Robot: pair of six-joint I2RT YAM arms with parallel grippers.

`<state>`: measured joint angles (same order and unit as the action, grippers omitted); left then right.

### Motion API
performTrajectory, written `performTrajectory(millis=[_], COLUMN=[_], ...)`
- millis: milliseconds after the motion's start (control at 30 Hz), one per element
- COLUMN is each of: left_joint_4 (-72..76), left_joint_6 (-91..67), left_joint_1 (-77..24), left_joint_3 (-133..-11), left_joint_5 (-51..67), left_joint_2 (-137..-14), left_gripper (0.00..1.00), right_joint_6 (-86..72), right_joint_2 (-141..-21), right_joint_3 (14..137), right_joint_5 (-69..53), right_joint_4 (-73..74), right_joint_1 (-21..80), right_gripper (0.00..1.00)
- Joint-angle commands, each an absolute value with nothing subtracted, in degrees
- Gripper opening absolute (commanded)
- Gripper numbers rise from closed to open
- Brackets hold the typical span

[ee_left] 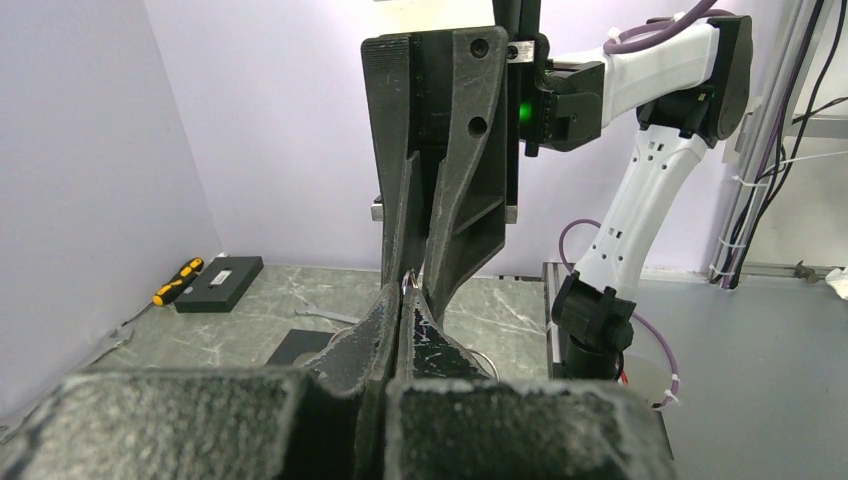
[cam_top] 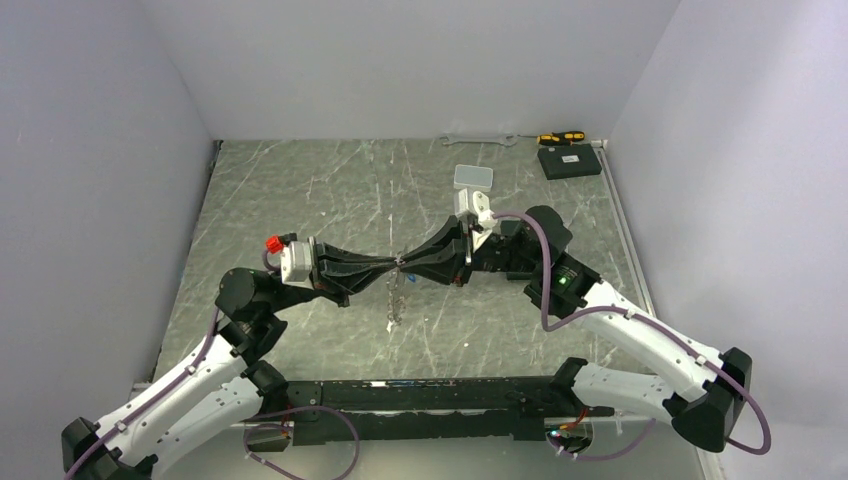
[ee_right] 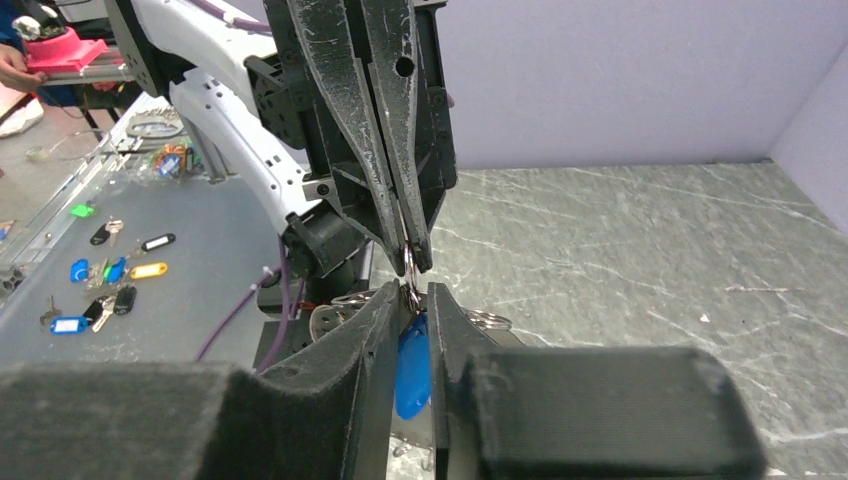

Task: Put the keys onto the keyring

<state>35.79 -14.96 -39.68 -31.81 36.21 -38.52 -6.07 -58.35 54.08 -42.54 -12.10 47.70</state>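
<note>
My two grippers meet tip to tip above the middle of the table. The left gripper is shut on the thin silvery keyring, pinching its top. The rest of the keyring hangs down as a chain with small metal pieces. In the right wrist view the ring shows between the left fingers. The right gripper stands just under it, its jaws close together with the blue key showing through the gap between them. The blue key shows as a speck below the tips. I cannot pick out the plain silvery key.
At the back lie a wrench, a yellow-black screwdriver, a black box and a clear box. A second wrench lies on the marble. Spare tagged keys lie beyond the table's edge.
</note>
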Motion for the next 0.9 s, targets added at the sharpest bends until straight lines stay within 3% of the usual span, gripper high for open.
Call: performTrajectory(millis=[0, 167, 467, 533, 700, 867], left_joint_4=[40.08, 40.17, 36.93, 36.00, 32.88, 25.89], left_joint_6=[-16.00, -16.00, -15.36, -15.14, -14.54, -12.20], left_joint_1=[-39.73, -39.72, -39.73, -39.73, -39.72, -39.71], left_joint_3=[-32.17, -32.20, -33.07, -33.09, -33.41, -35.66], left_joint_5=[36.91, 37.09, 36.83, 36.79, 36.66, 37.06], left_joint_2=[-38.40, -38.46, -38.21, -38.15, -37.22, -35.68], left_gripper=[0.00, 0.00, 0.00, 0.07, 0.36, 0.48], right_joint_6=[-6.50, -6.33, -5.17, -4.58, -3.03, -0.88], right_joint_2=[-58.36, -58.60, -58.44, -58.45, -58.45, -58.71], right_joint_3=[54.76, 55.10, 55.06, 55.19, 55.81, 57.33], right_joint_5=[-43.79, -43.80, -42.05, -41.63, -40.36, -40.33], right_joint_4=[-15.12, -14.77, -13.55, -12.94, -10.65, -6.67], right_joint_1=[47.64, 47.64, 47.64, 47.64, 47.64, 47.64], right_gripper=[0.16, 0.00, 0.00, 0.00, 0.00, 0.00])
